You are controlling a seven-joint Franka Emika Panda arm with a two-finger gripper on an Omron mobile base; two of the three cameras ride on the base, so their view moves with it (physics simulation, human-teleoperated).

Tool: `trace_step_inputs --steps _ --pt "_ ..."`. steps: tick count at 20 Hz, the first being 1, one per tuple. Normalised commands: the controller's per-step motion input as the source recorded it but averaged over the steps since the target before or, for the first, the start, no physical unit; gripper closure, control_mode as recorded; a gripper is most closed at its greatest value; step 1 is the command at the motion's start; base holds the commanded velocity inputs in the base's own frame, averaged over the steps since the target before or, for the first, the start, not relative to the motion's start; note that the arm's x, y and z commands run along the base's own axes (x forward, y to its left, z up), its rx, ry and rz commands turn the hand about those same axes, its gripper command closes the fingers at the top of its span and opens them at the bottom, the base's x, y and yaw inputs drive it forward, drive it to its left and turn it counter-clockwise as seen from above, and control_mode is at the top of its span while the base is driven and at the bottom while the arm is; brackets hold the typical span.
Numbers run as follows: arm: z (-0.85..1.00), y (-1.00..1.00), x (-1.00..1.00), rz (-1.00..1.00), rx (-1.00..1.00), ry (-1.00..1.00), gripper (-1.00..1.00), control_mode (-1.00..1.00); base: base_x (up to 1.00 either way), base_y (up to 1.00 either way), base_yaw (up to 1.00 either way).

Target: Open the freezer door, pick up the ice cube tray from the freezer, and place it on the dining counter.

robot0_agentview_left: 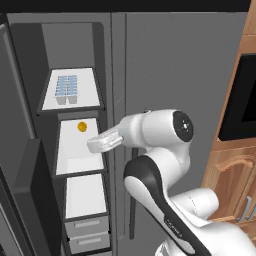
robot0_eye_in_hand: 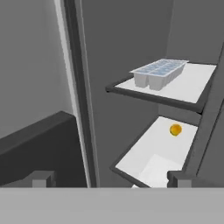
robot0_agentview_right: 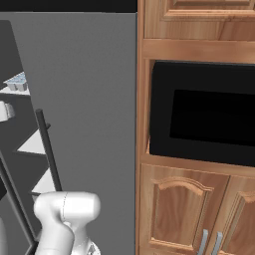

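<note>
We are reaching, fingers (robot0_eye_in_hand: pixel 41 178) spread wide and empty, toward the ice cube tray (robot0_agentview_left: pixel 66 88) on the freezer's (robot0_agentview_left: pixel 50 42) top shelf, needing to rise and square up first.

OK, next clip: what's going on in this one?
A white robot arm is working at a fridge whose freezer door is already swung open. The ice cube tray sits untouched on the upper white shelf inside the freezer, with a small orange ball on the shelf below. The arm's claw is open and empty, held in front of the shelves and pointing into the freezer. Nothing has been picked up.
</note>
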Motion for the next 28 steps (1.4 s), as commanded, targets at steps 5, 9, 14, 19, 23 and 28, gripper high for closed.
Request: trace_step_inputs --steps 5,9,14,19,23,28 --pt "0.15 -0.36 -0.12 -0.26 -0.08 0.19 -1.0 -1.0 0.0 0.0 0.0" --pt "0.18 -0.41 -0.2 -0.24 -0.06 0.16 -1.0 -1.0 0.0 0.0 0.0" --pt "0.04 -0.63 -0.27 -0.15 -0.02 0.11 -1.0 -1.0 0.0 0.0 0.0" --pt "0.0 -0.8 -0.08 -0.05 0.0 0.05 -1.0 -1.0 0.0 0.0 0.0" --pt "0.0 -0.69 0.0 -0.04 0.0 0.05 -1.0 -1.0 0.0 0.0 0.0" --pt "0.0 -0.49 0.0 -0.05 -0.01 0.05 -1.0 -1.0 0.0 0.0 0.0"
